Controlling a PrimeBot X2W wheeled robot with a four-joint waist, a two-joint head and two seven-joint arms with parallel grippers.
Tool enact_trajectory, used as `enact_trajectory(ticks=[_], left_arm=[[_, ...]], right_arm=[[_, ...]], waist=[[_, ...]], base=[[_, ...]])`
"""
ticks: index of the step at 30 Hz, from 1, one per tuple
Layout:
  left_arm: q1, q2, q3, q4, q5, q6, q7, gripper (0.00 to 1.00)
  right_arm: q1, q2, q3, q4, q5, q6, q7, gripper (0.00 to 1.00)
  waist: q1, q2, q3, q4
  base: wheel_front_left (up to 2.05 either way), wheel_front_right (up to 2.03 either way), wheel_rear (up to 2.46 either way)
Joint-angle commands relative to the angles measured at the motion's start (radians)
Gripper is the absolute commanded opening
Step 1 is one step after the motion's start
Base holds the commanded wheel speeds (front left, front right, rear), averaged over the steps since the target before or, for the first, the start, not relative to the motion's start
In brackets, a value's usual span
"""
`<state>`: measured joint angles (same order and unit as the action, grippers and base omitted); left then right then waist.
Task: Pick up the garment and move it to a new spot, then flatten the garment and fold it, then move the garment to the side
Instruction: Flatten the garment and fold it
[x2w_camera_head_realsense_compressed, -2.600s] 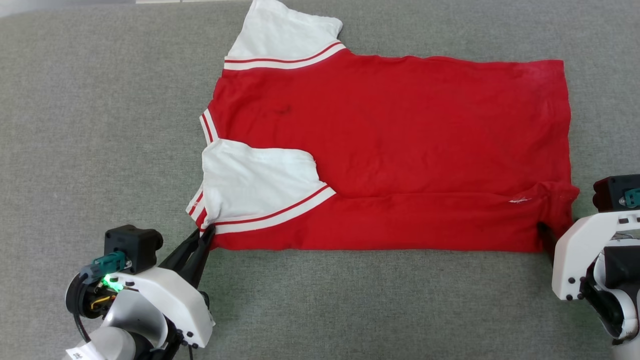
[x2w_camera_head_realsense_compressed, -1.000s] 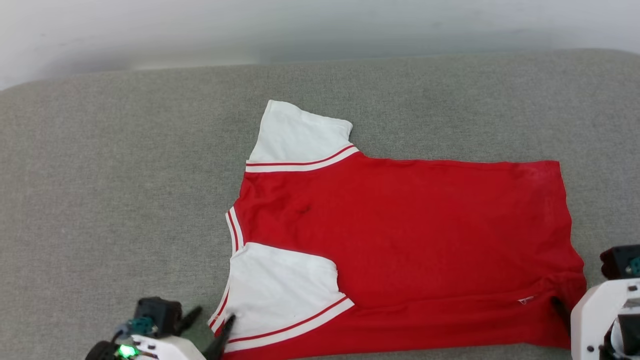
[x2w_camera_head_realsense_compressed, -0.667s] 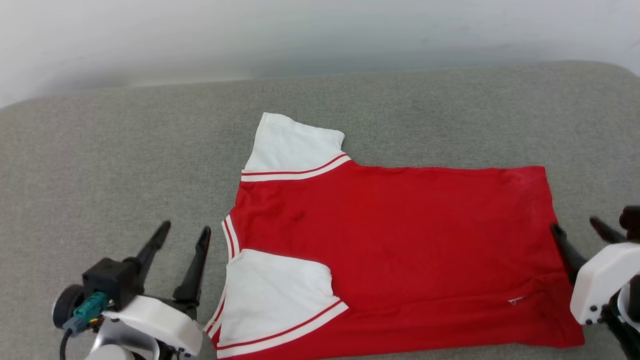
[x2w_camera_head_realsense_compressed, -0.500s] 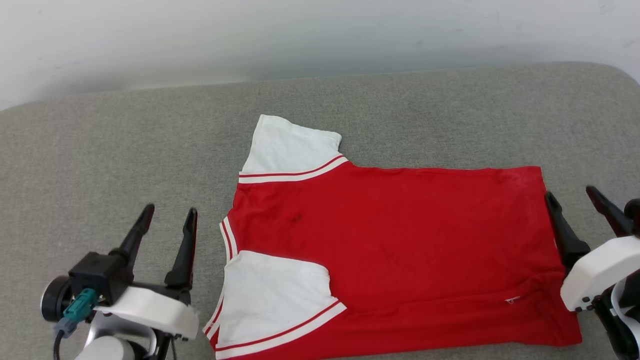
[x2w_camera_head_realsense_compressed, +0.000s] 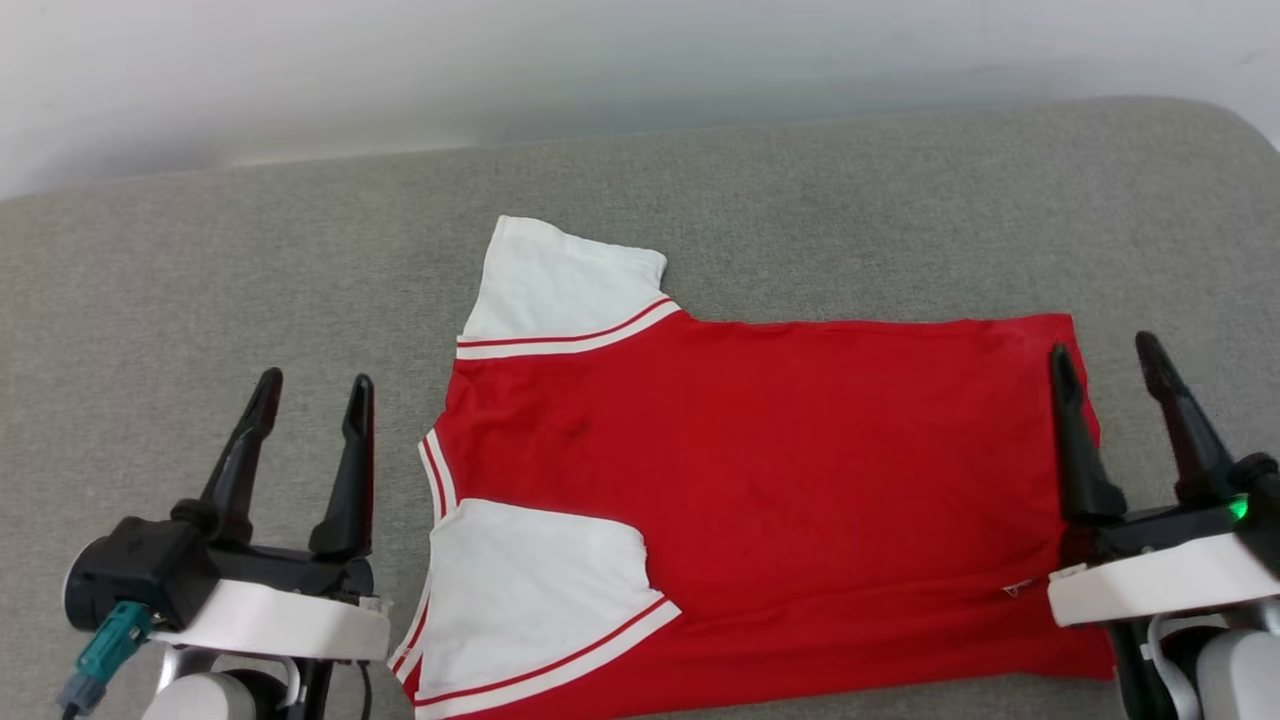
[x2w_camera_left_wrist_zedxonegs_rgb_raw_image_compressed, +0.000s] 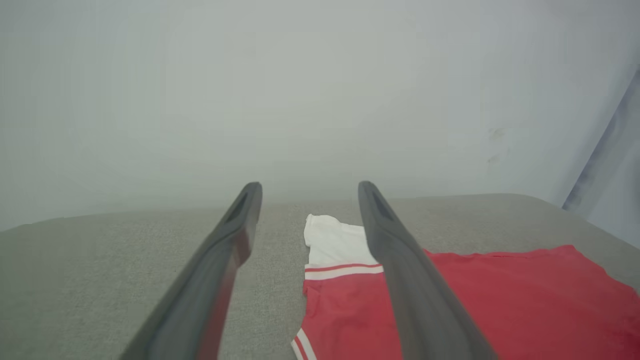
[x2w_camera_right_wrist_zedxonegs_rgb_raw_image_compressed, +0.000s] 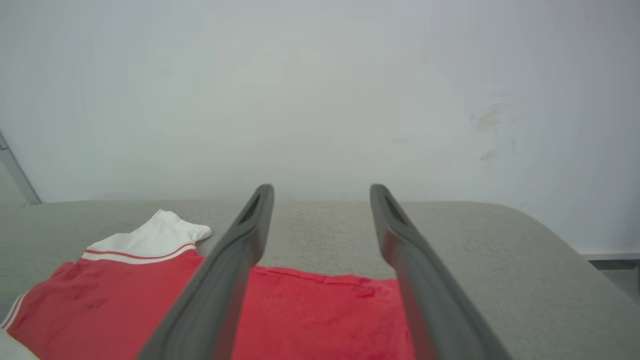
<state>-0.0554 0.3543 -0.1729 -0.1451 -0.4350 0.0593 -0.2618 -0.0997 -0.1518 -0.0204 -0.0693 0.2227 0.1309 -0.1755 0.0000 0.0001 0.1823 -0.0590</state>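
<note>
Red shirt (x2w_camera_head_realsense_compressed: 780, 470) lies spread on the grey cushion (x2w_camera_head_realsense_compressed: 200, 280), plain side up, collar toward our left and hem toward our right. We judge the folding is under way: the near sleeve (x2w_camera_head_realsense_compressed: 530, 570) is turned in over the body and the near long edge looks doubled over, while the far sleeve (x2w_camera_head_realsense_compressed: 560, 285) sticks out flat. Our left gripper (x2w_camera_head_realsense_compressed: 316, 380) hovers beside the collar and our right gripper (x2w_camera_head_realsense_compressed: 1102, 345) above the hem, both spread wide and empty. Next, we think, each must reach the far edge, pinch shoulder and hem corner, and bring that side over evenly, without dragging the near fold loose.
</note>
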Motion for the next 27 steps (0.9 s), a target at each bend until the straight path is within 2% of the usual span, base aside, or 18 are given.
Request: enact_trajectory(ticks=[1, 5, 8, 12, 15, 23, 27], left_arm=[[-0.008, -0.009, 0.019, 0.012, 0.009, -0.028, -0.004, 1.0], [-0.067, 0.012, 0.031, 0.069, 0.029, -0.096, -0.003, 1.0], [-0.15, 0.053, 0.016, 0.119, 0.006, -0.136, 0.064, 1.0], [-0.298, 0.135, -0.024, 0.173, -0.044, -0.173, 0.242, 1.0], [-0.427, 0.205, -0.058, 0.207, -0.101, -0.185, 0.394, 1.0], [-0.73, 0.36, -0.157, 0.302, -0.281, -0.189, 0.844, 1.0], [-0.837, 0.405, -0.174, 0.352, -0.327, -0.189, 1.021, 1.0]], right_arm=[[-0.009, 0.009, 0.008, 0.013, -0.005, 0.0, -0.018, 1.0], [-0.034, 0.018, 0.024, 0.032, -0.011, 0.0, -0.046, 1.0], [-0.056, 0.022, 0.029, 0.035, -0.013, 0.0, -0.054, 1.0], [-0.083, 0.027, 0.038, 0.042, -0.016, 0.0, -0.061, 1.0], [-0.102, 0.04, 0.045, 0.048, -0.015, 0.0, -0.066, 1.0], [-0.14, 0.073, 0.092, 0.08, -0.001, 0.0, -0.086, 1.0], [-0.157, 0.086, 0.117, 0.1, 0.008, 0.0, -0.089, 1.0]], waist=[[0.0, -0.0001, 0.012, -0.011], [0.0, -0.0001, 0.045, -0.033], [0.0, -0.0001, 0.083, -0.059], [0.0, -0.0001, 0.144, -0.101], [0.0, -0.0001, 0.192, -0.134], [0.0, -0.0001, 0.296, -0.229], [0.0, -0.0001, 0.338, -0.274]], base=[[0.0, 0.0, 0.0], [0.0, 0.0, 0.0], [0.0, 0.0, 0.0], [0.0, 0.0, 0.0], [0.0, 0.0, 0.0], [0.0, 0.0, 0.0], [0.0, 0.0, 0.0]])
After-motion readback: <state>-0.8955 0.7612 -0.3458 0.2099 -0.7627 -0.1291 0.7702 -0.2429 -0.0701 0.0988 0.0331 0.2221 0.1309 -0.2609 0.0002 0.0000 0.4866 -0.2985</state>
